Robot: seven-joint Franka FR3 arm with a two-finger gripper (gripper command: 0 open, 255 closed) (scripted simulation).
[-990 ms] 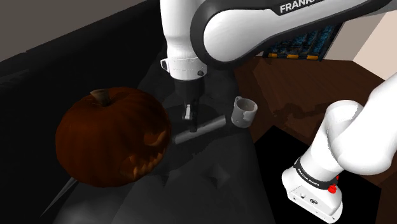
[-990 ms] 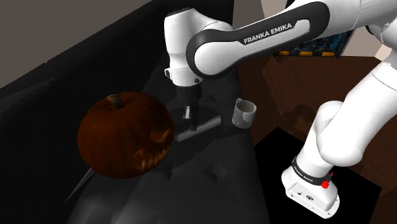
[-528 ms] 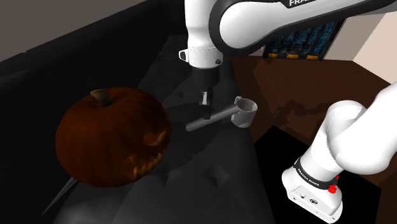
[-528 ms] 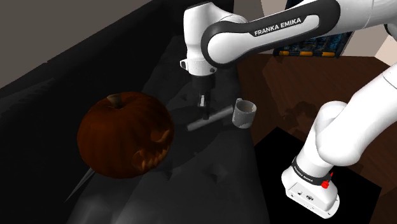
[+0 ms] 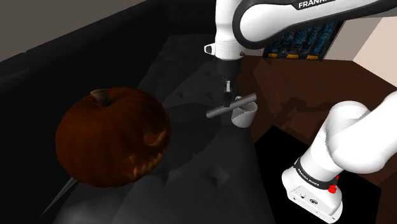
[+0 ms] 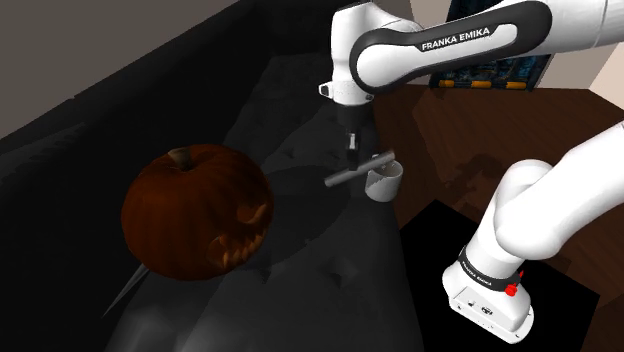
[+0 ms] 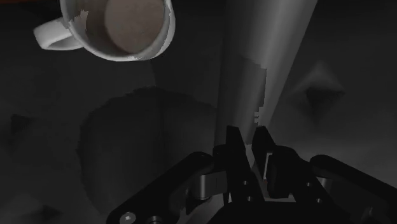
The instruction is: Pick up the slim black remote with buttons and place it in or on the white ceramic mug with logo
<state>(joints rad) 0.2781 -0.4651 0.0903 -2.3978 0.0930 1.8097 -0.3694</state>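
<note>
**White Franka arm arched over, tool pointing straight down and clamped**

In the shoulder view the white Franka arm with dark joints (image 5: 280,19) rises from its white base link (image 5: 315,191) at about 4 o'clock. It bends through a rounded white elbow (image 5: 356,137) and crosses the frame's top edge near 1 o'clock. Its white wrist (image 5: 228,38) hangs downward toward 6 o'clock, and beneath it the black two-finger tool (image 5: 227,102) stands vertical, just toward 1 o'clock of the frame's centre. In the wrist view the black fingers (image 7: 233,146) stand close together, clasping a slim grey bar-shaped remote (image 7: 261,63) between them. The remote juts out toward 8 and 2 o'clock in the shoulder view.
</note>
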